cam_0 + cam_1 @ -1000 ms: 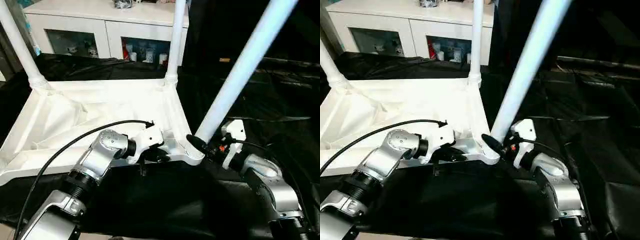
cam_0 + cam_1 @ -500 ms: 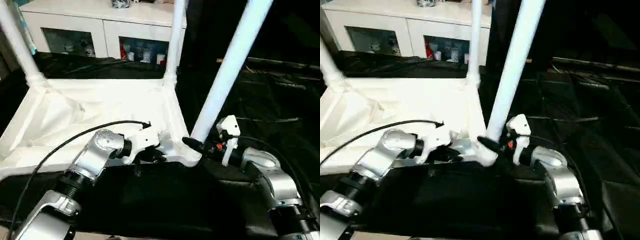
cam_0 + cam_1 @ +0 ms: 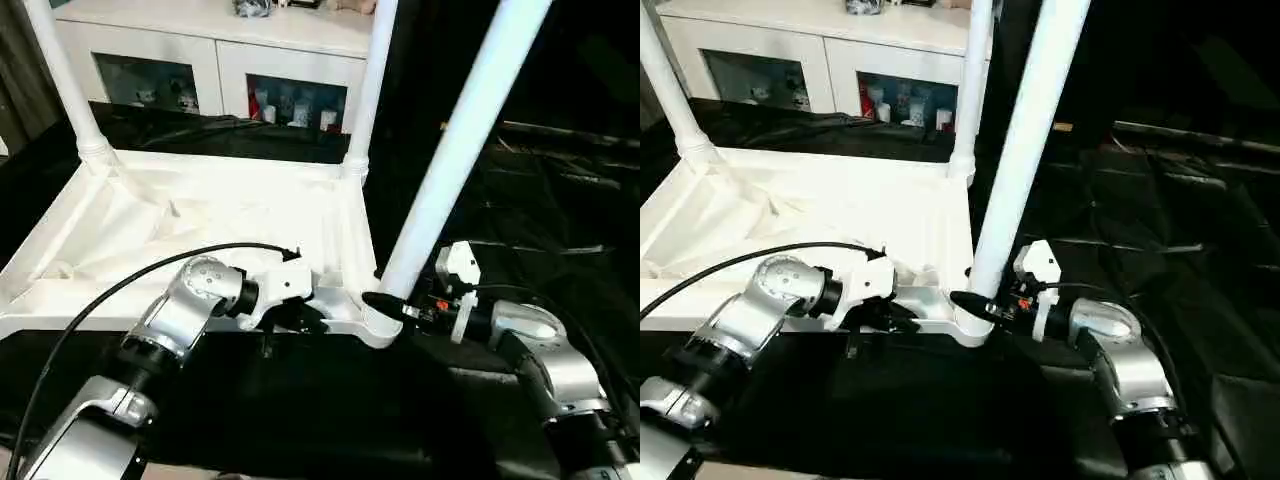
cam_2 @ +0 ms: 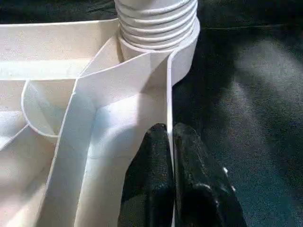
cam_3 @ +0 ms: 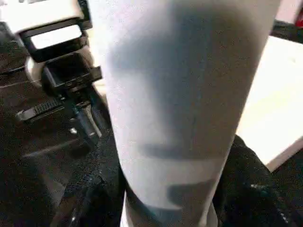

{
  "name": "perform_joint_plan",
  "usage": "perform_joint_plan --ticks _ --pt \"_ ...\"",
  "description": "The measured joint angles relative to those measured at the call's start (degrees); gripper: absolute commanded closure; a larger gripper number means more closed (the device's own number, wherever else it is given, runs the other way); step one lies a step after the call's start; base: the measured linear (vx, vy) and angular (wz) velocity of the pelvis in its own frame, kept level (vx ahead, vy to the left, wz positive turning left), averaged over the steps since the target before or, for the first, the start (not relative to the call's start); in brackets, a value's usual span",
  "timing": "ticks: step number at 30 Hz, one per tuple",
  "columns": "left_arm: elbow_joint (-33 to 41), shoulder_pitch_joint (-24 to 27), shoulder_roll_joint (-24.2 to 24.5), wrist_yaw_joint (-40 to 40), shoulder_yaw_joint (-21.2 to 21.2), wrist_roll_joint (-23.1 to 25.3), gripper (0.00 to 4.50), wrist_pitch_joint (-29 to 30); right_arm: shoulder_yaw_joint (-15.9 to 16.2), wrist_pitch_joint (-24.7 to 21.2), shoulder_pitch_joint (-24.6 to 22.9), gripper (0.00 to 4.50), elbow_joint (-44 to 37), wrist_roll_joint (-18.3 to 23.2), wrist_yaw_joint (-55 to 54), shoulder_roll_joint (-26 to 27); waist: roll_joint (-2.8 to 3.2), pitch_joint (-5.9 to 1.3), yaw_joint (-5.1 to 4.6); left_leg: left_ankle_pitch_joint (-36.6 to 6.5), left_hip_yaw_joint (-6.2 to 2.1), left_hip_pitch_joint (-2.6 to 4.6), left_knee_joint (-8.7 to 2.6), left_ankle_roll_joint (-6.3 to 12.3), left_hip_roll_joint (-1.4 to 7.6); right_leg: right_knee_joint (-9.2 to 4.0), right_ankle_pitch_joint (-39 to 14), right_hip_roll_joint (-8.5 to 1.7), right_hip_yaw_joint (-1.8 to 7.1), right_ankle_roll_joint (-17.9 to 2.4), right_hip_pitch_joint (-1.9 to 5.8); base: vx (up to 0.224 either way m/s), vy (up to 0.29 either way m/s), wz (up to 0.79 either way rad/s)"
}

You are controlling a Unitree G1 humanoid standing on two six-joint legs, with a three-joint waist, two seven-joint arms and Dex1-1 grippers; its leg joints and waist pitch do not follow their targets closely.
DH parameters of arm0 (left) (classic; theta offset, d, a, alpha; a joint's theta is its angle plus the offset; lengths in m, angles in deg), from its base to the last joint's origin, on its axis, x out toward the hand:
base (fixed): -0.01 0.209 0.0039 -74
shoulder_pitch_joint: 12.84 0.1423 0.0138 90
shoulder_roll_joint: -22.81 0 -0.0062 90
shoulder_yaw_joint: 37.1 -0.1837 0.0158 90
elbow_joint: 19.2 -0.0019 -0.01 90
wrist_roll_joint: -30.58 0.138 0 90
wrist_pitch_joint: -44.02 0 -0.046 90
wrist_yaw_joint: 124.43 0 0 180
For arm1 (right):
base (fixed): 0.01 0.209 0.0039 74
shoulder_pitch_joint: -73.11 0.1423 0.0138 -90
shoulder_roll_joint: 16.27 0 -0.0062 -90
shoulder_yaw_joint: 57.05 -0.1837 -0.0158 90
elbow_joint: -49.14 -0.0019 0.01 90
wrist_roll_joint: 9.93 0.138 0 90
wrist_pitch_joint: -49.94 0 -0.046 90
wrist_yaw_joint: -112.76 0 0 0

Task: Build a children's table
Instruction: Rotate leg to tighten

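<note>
The children's table lies upside down, its white top [image 3: 200,215] ribbed side up on black cloth. Two legs [image 3: 65,80] [image 3: 368,90] stand in the far corner sockets. A third leg [image 3: 455,150] rises from the near right socket [image 3: 378,325], leaning to the right. My right gripper [image 3: 390,303] is shut around this leg's base; its black fingers [image 5: 246,179] flank the tube [image 5: 180,94]. My left gripper [image 4: 170,137] is shut on the top's near rim [image 4: 168,94], just short of that socket [image 4: 158,19], one finger on each side of the thin wall.
A white cabinet [image 3: 200,50] with glass doors stands behind the table. Crumpled black cloth [image 3: 530,200] covers the surface to the right. A black cable [image 3: 120,285] arcs over my left forearm.
The camera has shifted a little. The near right leg has swung somewhat more upright in my right gripper. The left gripper keeps its hold on the rim.
</note>
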Motion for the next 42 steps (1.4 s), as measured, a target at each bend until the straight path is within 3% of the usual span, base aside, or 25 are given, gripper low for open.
perform_joint_plan --ticks 9,12,19,24,34,36,42 --pt "-2.76 -2.81 -5.37 -11.72 2.90 1.61 4.50 10.12 -3.31 2.41 8.97 2.59 12.70 -2.29 -20.01 7.98 0.30 0.36 -1.94 0.00 -1.04 -0.26 0.06 0.01 -0.14 -1.86 -0.01 -0.01 -0.97 0.00 0.03 -0.013 0.008 -0.03" --pt "-5.23 -5.22 -9.85 -19.98 4.22 2.24 4.50 15.10 -4.95 3.83 14.79 2.59 20.03 -4.05 -31.30 11.31 0.59 0.61 -2.49 0.00 -1.21 -0.31 0.08 0.02 -0.12 -2.51 0.00 -0.10 -1.48 -0.01 0.04 -0.013 0.013 -0.06" --pt "-5.60 -6.45 -16.32 -31.11 5.71 2.86 4.50 21.55 -5.41 6.67 20.74 2.59 28.24 -7.79 -43.82 13.97 0.54 0.57 -2.37 0.00 -1.20 -0.17 -0.06 0.02 -0.11 -2.63 0.56 -0.10 -1.56 -0.90 0.05 0.000 0.000 0.00" --pt "-6.15 -6.96 -17.07 -33.31 5.75 3.08 4.50 21.67 -5.44 8.60 22.68 2.59 31.60 -8.85 -46.37 14.94 0.51 0.54 -1.79 0.00 -1.19 -0.04 -0.15 0.01 -0.07 -2.43 0.93 -0.07 -1.58 -1.11 0.03 0.000 0.000 0.00" --pt "-6.14 -6.99 -16.25 -32.88 5.67 2.96 4.50 21.62 -6.93 10.87 23.85 2.59 34.65 -9.04 -44.02 15.67 0.47 0.52 -1.72 -0.09 -1.19 0.33 -0.30 -0.14 -0.06 -2.11 0.92 -0.07 -1.59 -1.09 0.03 0.000 0.000 0.00" --pt "-6.06 -6.99 -15.75 -32.07 5.48 2.93 4.50 21.35 -7.14 11.08 23.68 1.89 34.67 -8.59 -41.92 15.53 0.47 0.52 -1.69 -0.09 -1.19 0.35 -0.38 -0.15 -0.06 -2.11 0.92 -0.07 -1.59 -1.09 0.03 0.000 0.000 0.00" --pt "-5.79 -6.99 -14.62 -29.29 4.61 2.93 4.50 19.24 -7.27 11.19 21.72 1.43 33.92 -7.93 -37.14 14.45 0.58 0.57 -1.36 -0.09 -1.11 0.39 -0.66 -0.15 -0.05 -1.78 0.94 -0.06 -1.56 -1.11 -0.09 0.000 0.000 0.00"
